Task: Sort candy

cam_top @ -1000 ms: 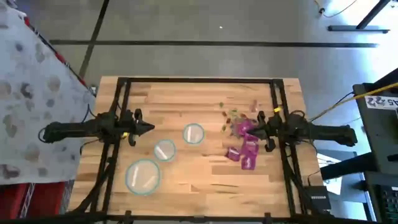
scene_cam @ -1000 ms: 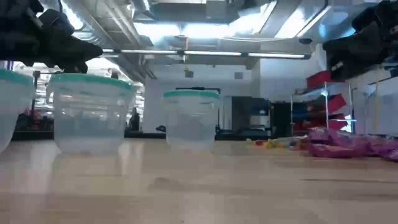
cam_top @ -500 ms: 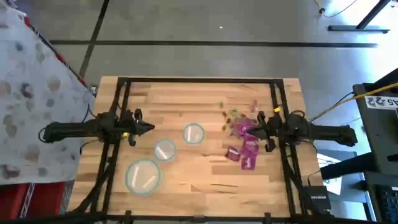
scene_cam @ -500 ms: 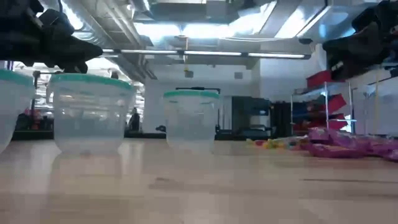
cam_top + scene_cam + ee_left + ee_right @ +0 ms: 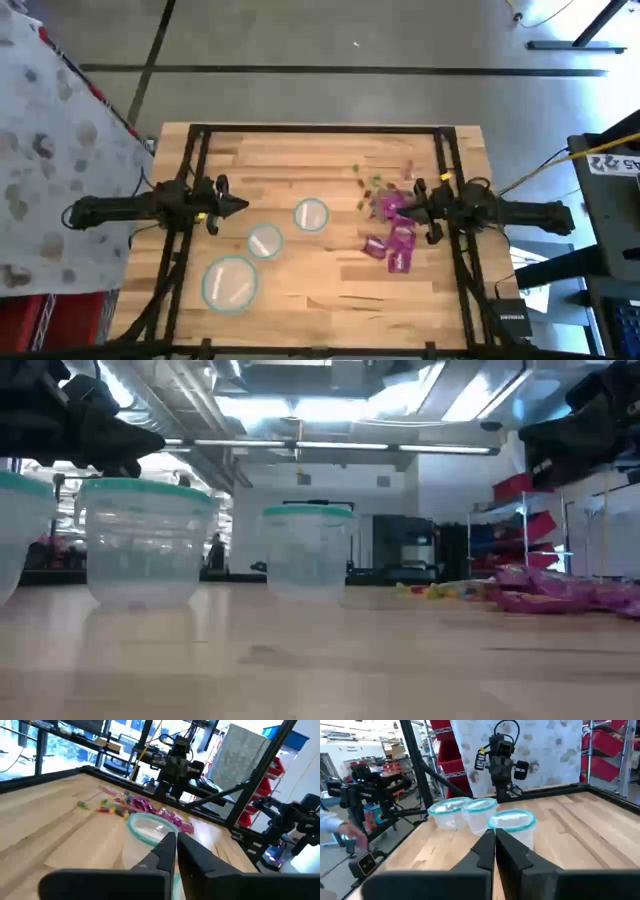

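Nothing has moved since the earlier frames: both arms hang where they were and the candy (image 5: pixel 390 222) lies as before.

Candy here is a loose heap of small wrapped sweets on the right part of the table (image 5: pixel 320 160). Most are shiny magenta-purple packets, bunched together and partly overlapping. A few tiny pieces, greenish, reddish and pink, are scattered at the far edge of the heap, toward the table's back. From table height the packets show as a low crumpled purple mound (image 5: pixel 560 592) with small bright bits (image 5: pixel 440 591) beside it.

Right gripper (image 5: pixel 408 212) hovers above the table with its fingers pressed together and holding nothing; its tip sits over the heap's right edge, some packets just beside it and others a little nearer the front. Left gripper (image 5: pixel 243 206) hovers on the table's left, its fingers also together and empty, well apart from the candy.

Three clear bowls (image 5: pixel 265 241) with teal rims stand in a diagonal row between the two grippers, apart from the heap. None of the bowls holds a sweet.
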You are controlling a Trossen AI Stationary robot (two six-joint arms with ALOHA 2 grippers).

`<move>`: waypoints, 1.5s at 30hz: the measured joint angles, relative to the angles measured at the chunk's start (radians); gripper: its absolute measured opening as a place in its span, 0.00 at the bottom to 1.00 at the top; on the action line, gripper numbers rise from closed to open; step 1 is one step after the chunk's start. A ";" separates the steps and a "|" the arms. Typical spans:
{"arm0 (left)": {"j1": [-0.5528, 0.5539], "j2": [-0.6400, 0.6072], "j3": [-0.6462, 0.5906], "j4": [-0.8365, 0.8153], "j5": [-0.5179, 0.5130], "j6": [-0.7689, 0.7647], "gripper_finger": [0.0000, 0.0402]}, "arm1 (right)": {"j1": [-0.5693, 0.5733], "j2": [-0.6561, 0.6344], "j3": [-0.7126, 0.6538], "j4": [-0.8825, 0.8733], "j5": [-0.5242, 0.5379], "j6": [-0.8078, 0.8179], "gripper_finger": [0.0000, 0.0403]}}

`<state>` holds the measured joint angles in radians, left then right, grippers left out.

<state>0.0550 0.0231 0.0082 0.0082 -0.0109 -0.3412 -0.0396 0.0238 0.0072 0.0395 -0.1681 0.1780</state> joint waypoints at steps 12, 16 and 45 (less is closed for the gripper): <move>0.000 0.000 0.000 0.000 0.000 0.000 0.00 | 0.000 0.000 0.000 0.000 0.000 0.000 0.00; 0.000 0.000 -0.001 0.008 0.000 -0.053 0.00 | 0.000 0.000 0.000 0.000 0.000 0.000 0.00; -0.320 1.162 0.603 0.152 -0.158 0.682 0.38 | 0.000 0.000 0.000 0.001 0.000 0.000 0.00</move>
<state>-0.2653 1.1846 0.6109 0.1599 -0.1687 0.3411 -0.0395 0.0235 0.0073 0.0404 -0.1680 0.1776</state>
